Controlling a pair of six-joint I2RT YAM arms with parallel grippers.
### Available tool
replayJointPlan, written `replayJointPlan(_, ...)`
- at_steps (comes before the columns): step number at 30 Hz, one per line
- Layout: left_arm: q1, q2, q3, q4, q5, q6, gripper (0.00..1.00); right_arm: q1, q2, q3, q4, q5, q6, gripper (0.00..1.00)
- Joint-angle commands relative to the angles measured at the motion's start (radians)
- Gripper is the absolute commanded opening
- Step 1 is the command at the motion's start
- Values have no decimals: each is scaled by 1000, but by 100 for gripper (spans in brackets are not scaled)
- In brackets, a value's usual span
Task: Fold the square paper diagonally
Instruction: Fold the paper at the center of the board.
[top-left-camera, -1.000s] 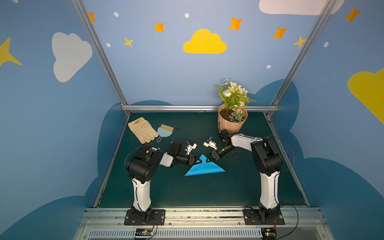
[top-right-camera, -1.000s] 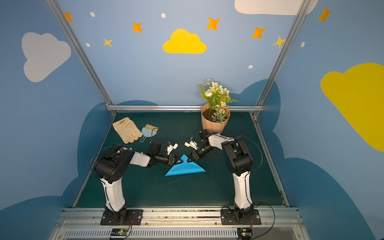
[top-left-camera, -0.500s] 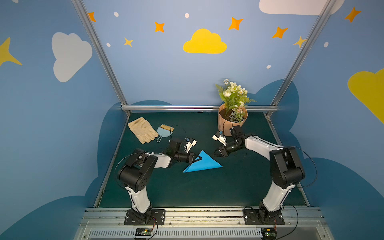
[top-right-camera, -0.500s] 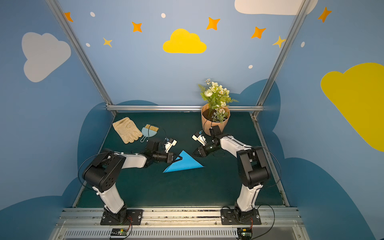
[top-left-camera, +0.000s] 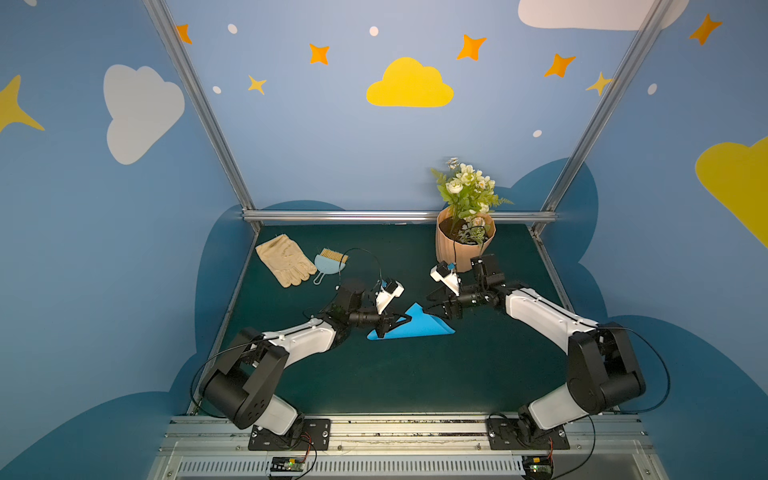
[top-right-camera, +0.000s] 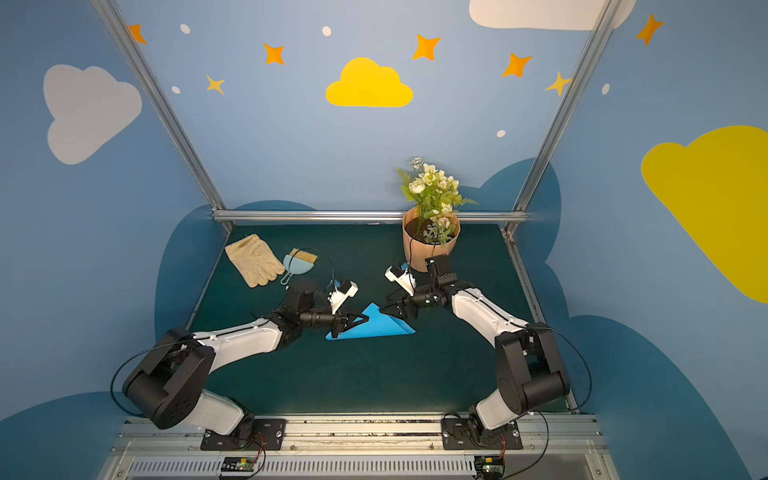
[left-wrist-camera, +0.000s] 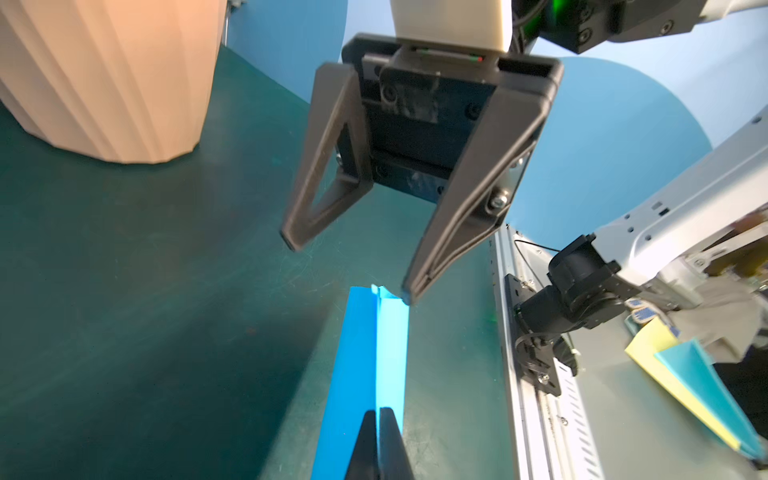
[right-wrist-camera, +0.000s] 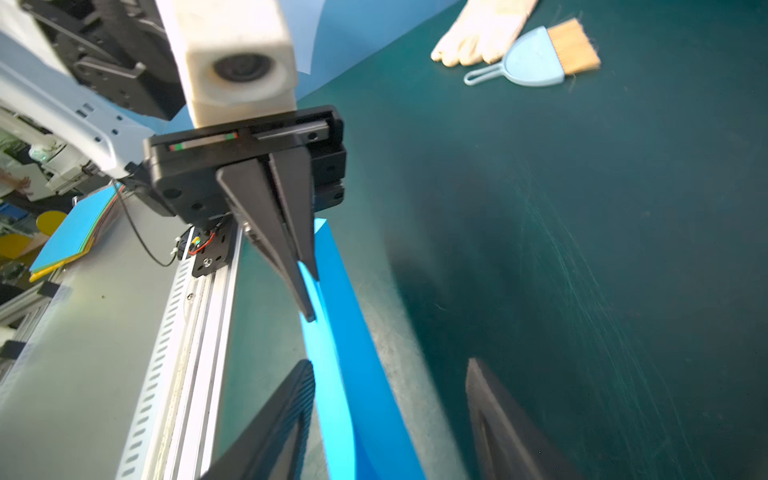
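The square paper (top-left-camera: 415, 328) (top-right-camera: 376, 330) is bright blue, folded over into a triangle, and is held up above mid-mat in both top views. My left gripper (top-left-camera: 397, 323) (top-right-camera: 355, 321) (left-wrist-camera: 378, 415) is shut on the paper's left part, with both layers pinched between its jaws. In the right wrist view that left gripper (right-wrist-camera: 309, 291) shows shut on the paper (right-wrist-camera: 340, 332). My right gripper (top-left-camera: 432, 306) (top-right-camera: 390, 308) (right-wrist-camera: 389, 360) stands open at the far corner. The paper (left-wrist-camera: 361, 353) runs between its spread fingers, close to one fingertip (left-wrist-camera: 407, 297).
A ribbed tan flowerpot (top-left-camera: 463, 245) (left-wrist-camera: 104, 75) with white flowers stands just behind the right arm. A beige glove (top-left-camera: 284, 259) and a light-blue dustpan with tan bristles (top-left-camera: 330, 266) (right-wrist-camera: 536, 58) lie at the back left. A metal rail (top-left-camera: 399, 424) borders the mat's front.
My right gripper has opened and let go of the paper's far corner. The right arm has swung outward. My left gripper has stayed shut on the paper and has lifted it.
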Motion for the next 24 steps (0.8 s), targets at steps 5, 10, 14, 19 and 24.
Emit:
replayJointPlan(5, -6, -46, -18, 1, -39, 93, 3, 33, -19, 12, -4, -92, -71, 58)
replayJointPlan(10, -10, -49, -15, 23, -35, 81, 3, 54, 23, 45, -20, -75, -58, 52)
replayJointPlan(14, -12, -54, -14, 24, -33, 83, 3, 57, 36, 66, -25, -81, -56, 44)
replayJointPlan(19, -12, -55, -14, 29, -30, 83, 3, 59, 46, 81, -84, -53, -88, 36)
replayJointPlan(24, -12, -60, -13, 15, -34, 90, 3, 28, 5, 65, -99, -28, -101, 41)
